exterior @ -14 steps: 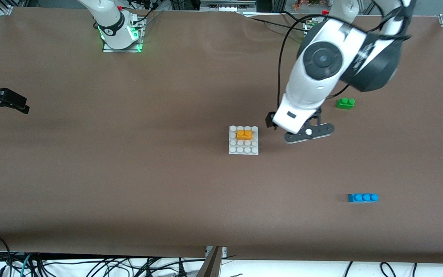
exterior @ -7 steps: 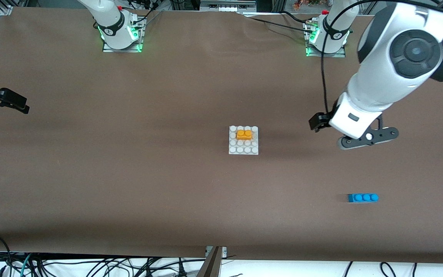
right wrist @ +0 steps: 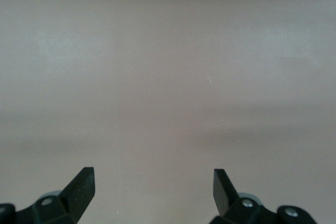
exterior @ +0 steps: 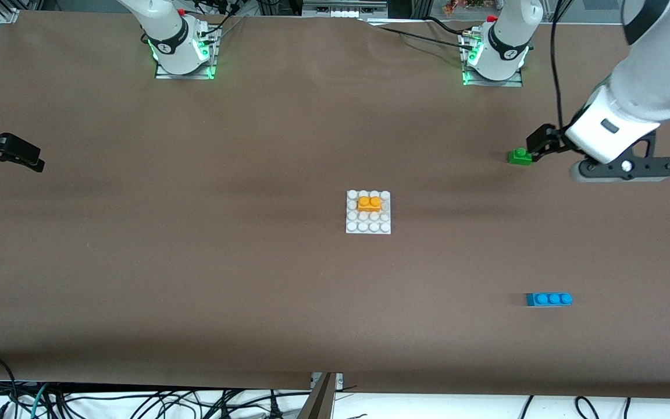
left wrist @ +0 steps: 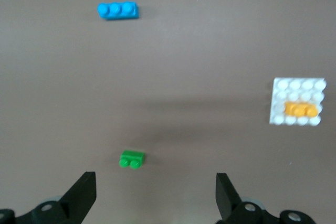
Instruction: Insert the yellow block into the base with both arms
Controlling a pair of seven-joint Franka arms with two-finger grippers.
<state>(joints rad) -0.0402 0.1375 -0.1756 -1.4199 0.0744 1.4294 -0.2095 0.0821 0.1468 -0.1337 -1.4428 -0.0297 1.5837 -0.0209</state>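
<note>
**Left gripper.** The left gripper (exterior: pixel 623 171) hangs over bare table (exterior: pixel 195 262) at the left arm's end, with its jaws wide apart and nothing between them. In its wrist view the green brick (left wrist: pixel 131 159) lies on the table just clear of the fingertips (left wrist: pixel 84 184), untouched. The blue brick (exterior: pixel 549 299) lies nearer to the front camera, well apart from it.

**Right gripper.** The right gripper (exterior: pixel 3 152) waits over the table edge at the right arm's end. Its jaws are also spread and empty, and its wrist view shows only bare surface.

**Task items.** The yellow block (exterior: pixel 369 203) sits on the base (exterior: pixel 368 226) at mid-table. It covers the two middle studs of the second row, counted from the base's edge farther from the front camera. Its long axis runs along the table, from one arm's end toward the other. We cannot tell whether it is pressed fully home.

**Governing relation.** From the left gripper, the block lies toward the right arm's end, well apart, past the green brick. The left gripper is the closer of the two to the base.

**Judgement.** We judge the insertion done. Any further pressing would fall to the left arm and would call for a return to mid-table.
</note>
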